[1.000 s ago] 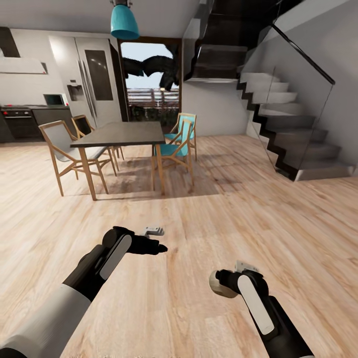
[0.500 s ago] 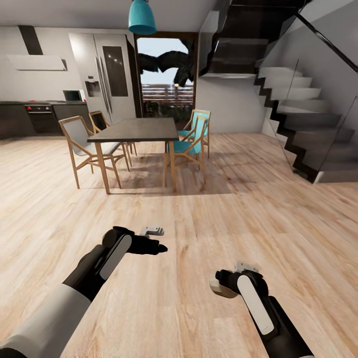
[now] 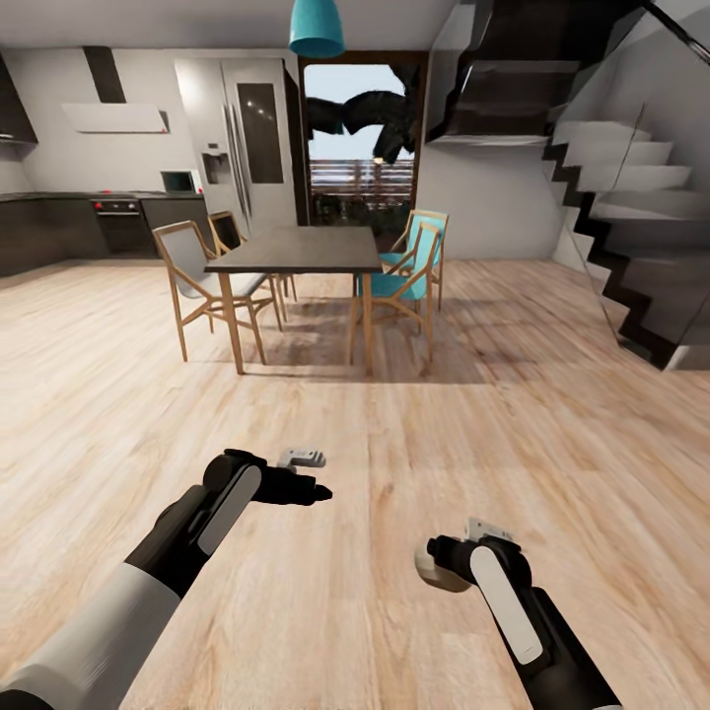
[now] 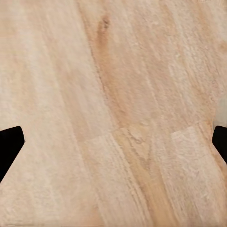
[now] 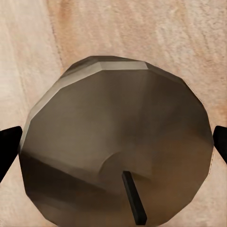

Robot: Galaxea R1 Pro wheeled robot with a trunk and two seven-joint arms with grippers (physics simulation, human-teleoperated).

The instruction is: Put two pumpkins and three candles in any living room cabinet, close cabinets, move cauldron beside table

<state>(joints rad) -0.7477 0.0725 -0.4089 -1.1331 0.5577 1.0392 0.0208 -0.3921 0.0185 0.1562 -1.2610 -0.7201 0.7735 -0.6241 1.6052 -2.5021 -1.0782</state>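
Gripping a candle (image 5: 116, 146), the right gripper (image 3: 431, 562) shows no legible writing.

My left arm (image 3: 118, 602) has a white, smooth sleeve on the near part, and after this it becomes black toward the wrist. On the black forearm there is a long white panel with rounded ends. Near the left gripper (image 3: 318, 490) a small light-grey block sits on the wrist. The gripper itself is black and its tip looks pointed. My right arm (image 3: 537, 631) is black too, with the same long white panel. It also carries a small grey block near the right gripper (image 3: 431, 548). In the wrist views my fingertips (image 4: 9, 144) are plain black wedges.
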